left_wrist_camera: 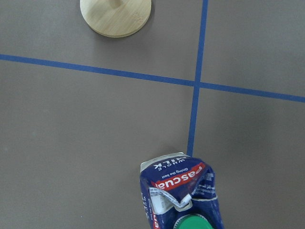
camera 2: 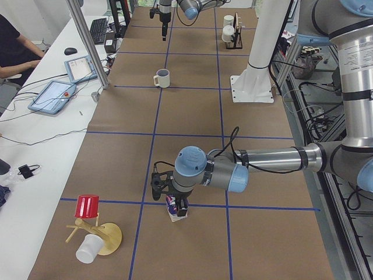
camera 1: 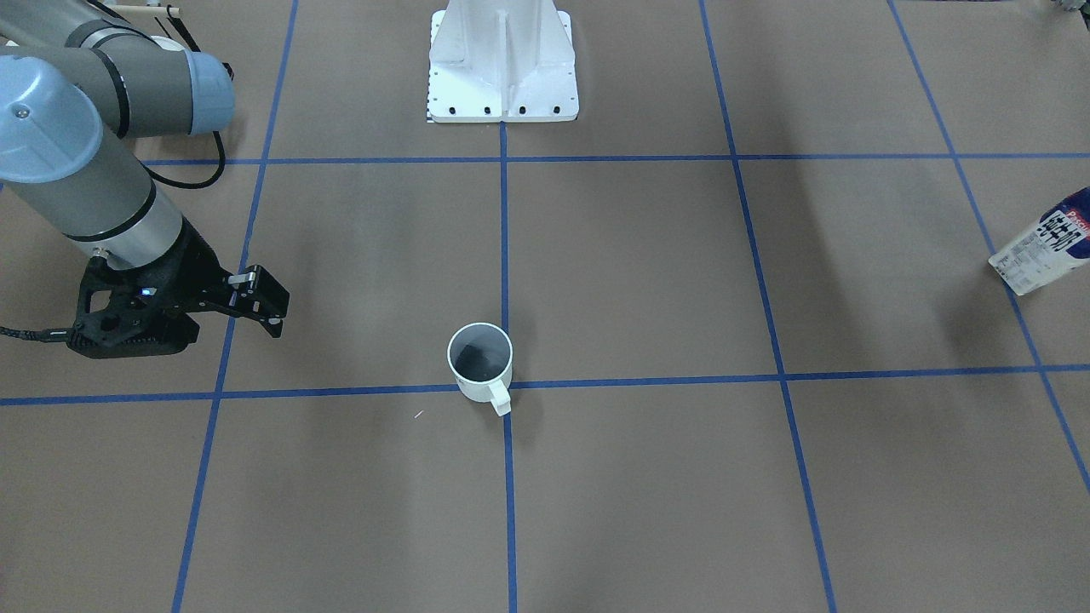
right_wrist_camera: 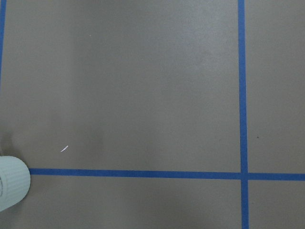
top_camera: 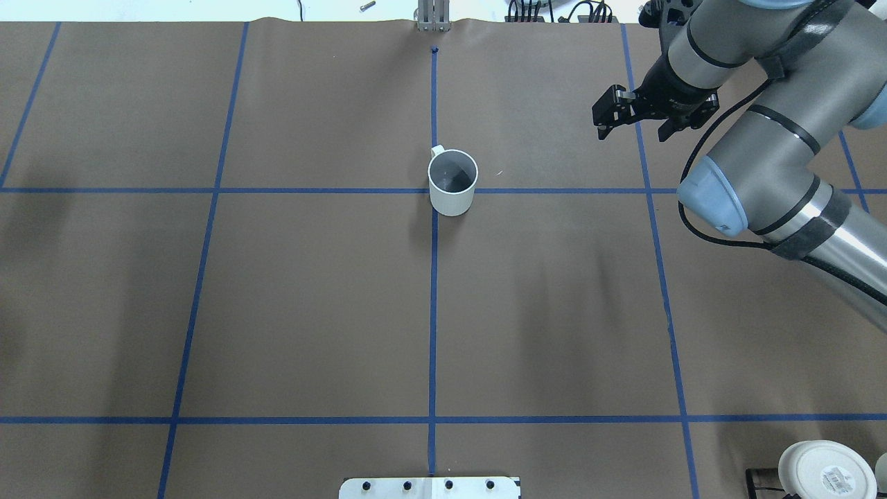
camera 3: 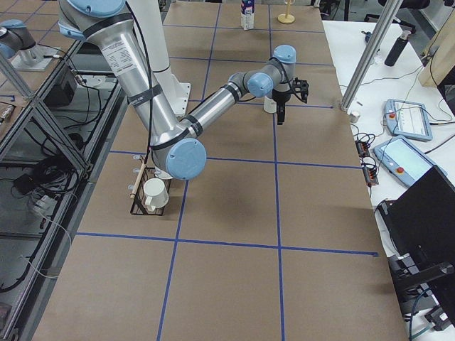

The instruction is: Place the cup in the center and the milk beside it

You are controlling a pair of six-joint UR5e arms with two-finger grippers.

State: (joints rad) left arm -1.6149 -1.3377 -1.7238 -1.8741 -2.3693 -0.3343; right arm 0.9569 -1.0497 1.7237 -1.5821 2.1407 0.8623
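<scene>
The cup point(top_camera: 452, 181) is a small white mug with a dark grey inside. It stands upright on the crossing of two blue tape lines and also shows in the front view point(camera 1: 481, 358). My right gripper point(top_camera: 634, 128) is open and empty. It hangs above the table, well apart from the cup on my right side. The milk point(camera 2: 176, 209) is a white and dark-blue carton standing far out on my left. It fills the bottom of the left wrist view point(left_wrist_camera: 181, 195). My left gripper point(camera 2: 171, 195) is right over the carton. I cannot tell whether it is open or shut.
A wooden stand point(camera 2: 105, 238) with a red cup point(camera 2: 87, 206) and a white cup point(camera 2: 87, 249) sits past the milk. A rack with a white cup point(camera 3: 153, 192) stands near my right base. A white tub-like cup point(top_camera: 824, 471) is at my near right.
</scene>
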